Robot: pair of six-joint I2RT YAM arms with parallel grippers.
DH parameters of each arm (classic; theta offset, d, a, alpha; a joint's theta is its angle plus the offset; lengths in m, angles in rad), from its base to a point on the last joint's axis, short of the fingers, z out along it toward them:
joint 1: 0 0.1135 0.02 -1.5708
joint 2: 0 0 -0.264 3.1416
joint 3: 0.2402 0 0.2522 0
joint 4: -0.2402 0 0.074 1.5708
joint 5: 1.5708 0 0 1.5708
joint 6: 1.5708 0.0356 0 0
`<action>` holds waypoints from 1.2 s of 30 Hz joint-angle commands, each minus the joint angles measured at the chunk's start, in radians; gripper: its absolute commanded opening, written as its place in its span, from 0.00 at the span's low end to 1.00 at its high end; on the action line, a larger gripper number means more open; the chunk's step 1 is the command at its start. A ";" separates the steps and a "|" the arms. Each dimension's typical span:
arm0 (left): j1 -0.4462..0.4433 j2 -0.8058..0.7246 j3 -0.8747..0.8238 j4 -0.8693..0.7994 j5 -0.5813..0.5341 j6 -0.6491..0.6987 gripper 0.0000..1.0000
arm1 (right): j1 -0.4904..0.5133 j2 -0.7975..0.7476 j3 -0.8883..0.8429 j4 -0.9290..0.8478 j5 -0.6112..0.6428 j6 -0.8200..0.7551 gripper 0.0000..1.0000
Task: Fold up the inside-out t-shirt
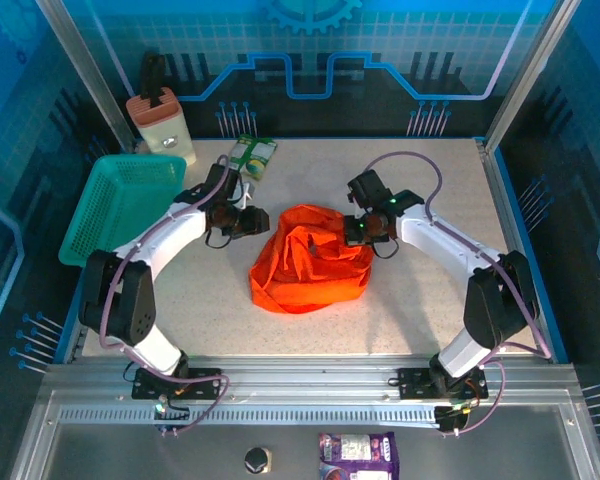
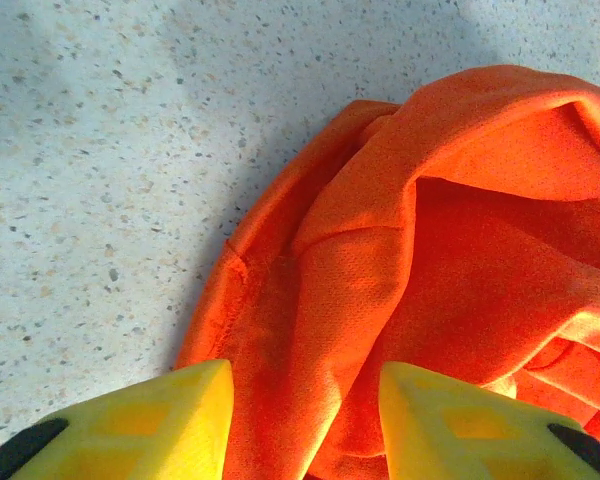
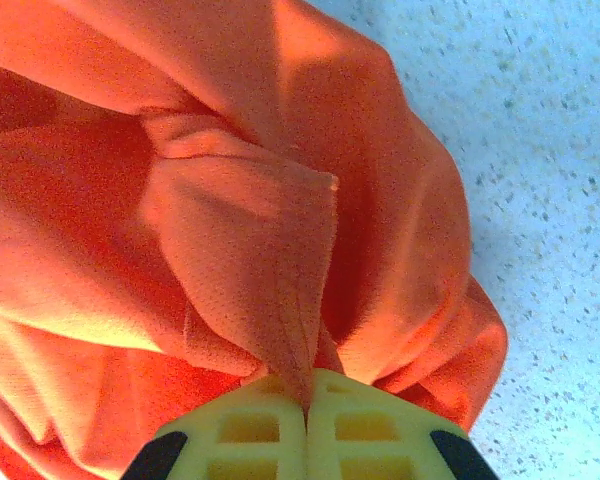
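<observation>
Right tool [image 3: 307,397] pinches a fold of the heaped inside-out t-shirt [image 1: 310,262]; left tool [image 2: 305,400] gapes over its edge.

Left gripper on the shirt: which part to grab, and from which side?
The raised fold on the shirt's left edge, approached from the left and above, jaws across the ridge. It stands proud of the table, so the open left gripper can probably close on it without scraping. The right gripper pinches the opposite side.
</observation>
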 commanded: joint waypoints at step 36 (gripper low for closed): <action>-0.117 0.231 0.063 -0.256 -0.220 0.261 0.43 | -0.044 -0.002 0.037 -0.017 -0.053 -0.006 0.00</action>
